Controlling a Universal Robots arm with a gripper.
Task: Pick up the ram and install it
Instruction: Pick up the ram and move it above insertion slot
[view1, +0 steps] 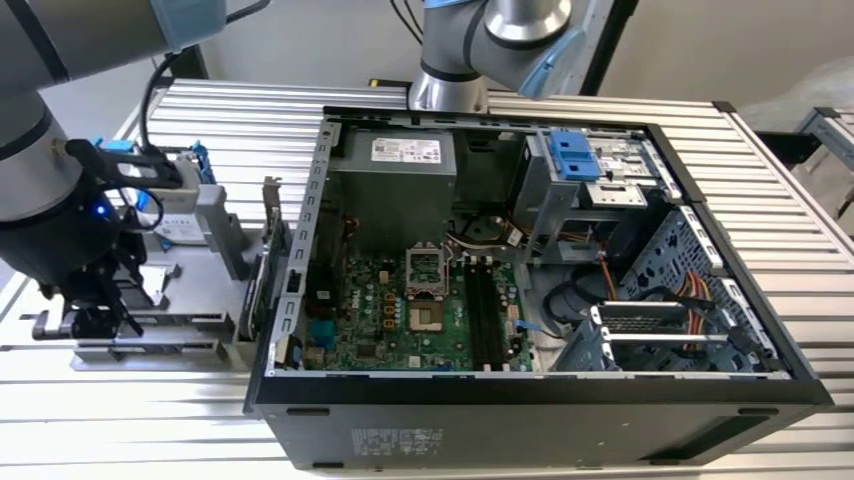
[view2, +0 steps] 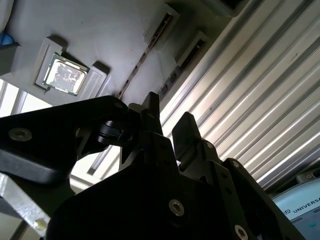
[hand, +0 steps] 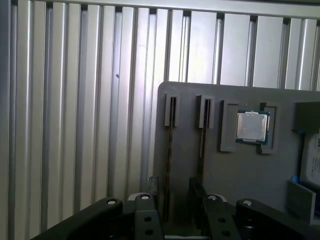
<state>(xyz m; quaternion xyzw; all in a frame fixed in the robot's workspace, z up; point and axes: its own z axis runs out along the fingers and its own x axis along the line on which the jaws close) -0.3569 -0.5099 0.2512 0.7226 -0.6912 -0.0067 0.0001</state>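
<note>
Two thin dark boards stand on edge in narrow slots of the grey holder (hand: 225, 200). These look like the ram (hand: 169, 145), with a second stick (hand: 202, 142) beside it. My gripper (hand: 174, 189) hangs low over the first slot, open, its black fingertips (hand: 153, 184) on either side of that stick's line. I cannot tell whether they touch it. In the second wrist view the gripper (view2: 167, 122) shows a gap between its tips, over the slots. In the exterior view the gripper (view1: 88, 322) is at the holder's end on the exterior view's left, beside the open computer case (view1: 534, 395).
A silver processor chip (hand: 251, 126) lies in a pocket of the holder. A silver drive with blue handles (view1: 187, 205) stands in the holder, and a bracketed card (view1: 274, 250) at its edge next to the case. The green motherboard (view1: 400, 310) has long memory slots (view1: 483, 320). A second arm (view1: 481, 40) rises behind the case.
</note>
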